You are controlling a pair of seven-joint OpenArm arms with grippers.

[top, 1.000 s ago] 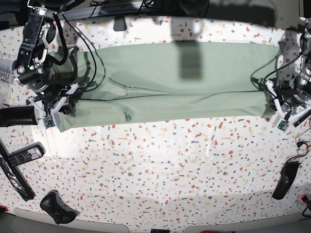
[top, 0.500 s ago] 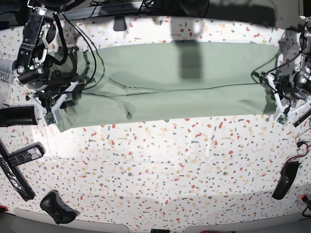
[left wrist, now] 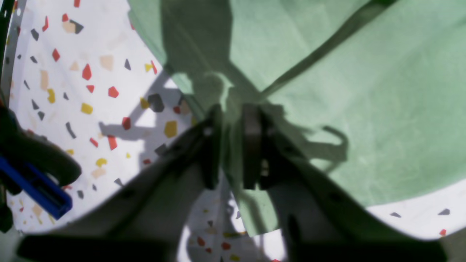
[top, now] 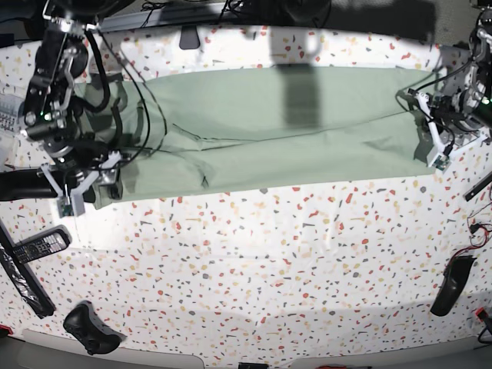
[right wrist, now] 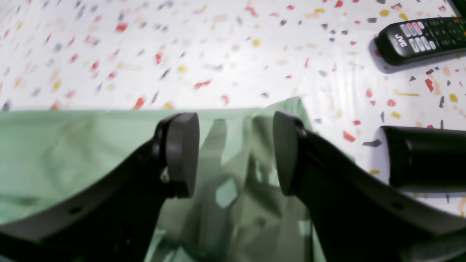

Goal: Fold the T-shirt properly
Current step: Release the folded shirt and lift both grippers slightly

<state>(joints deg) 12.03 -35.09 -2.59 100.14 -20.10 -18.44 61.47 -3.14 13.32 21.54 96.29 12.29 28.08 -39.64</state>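
The pale sage-green T-shirt (top: 254, 131) lies as a long folded band across the far part of the table. My left gripper (top: 434, 154) is at its right end. In the left wrist view the left gripper (left wrist: 231, 145) is shut on a fold of the shirt (left wrist: 364, 109), with cloth pinched between the pads. My right gripper (top: 79, 194) is at the shirt's near left corner. In the right wrist view the right gripper (right wrist: 235, 156) is open and empty, its pads wide apart just above the shirt's corner (right wrist: 72, 153).
A black cylinder (top: 27, 184) lies just left of the right gripper and also shows in the right wrist view (right wrist: 426, 156). A remote (top: 38, 246), a black strip (top: 23, 280) and a game controller (top: 91, 329) lie near left. A black object (top: 450, 286) lies near right.
My right gripper has let go of the shirt's left corner and backed off toward the near left. My left gripper has carried the right edge farther back.
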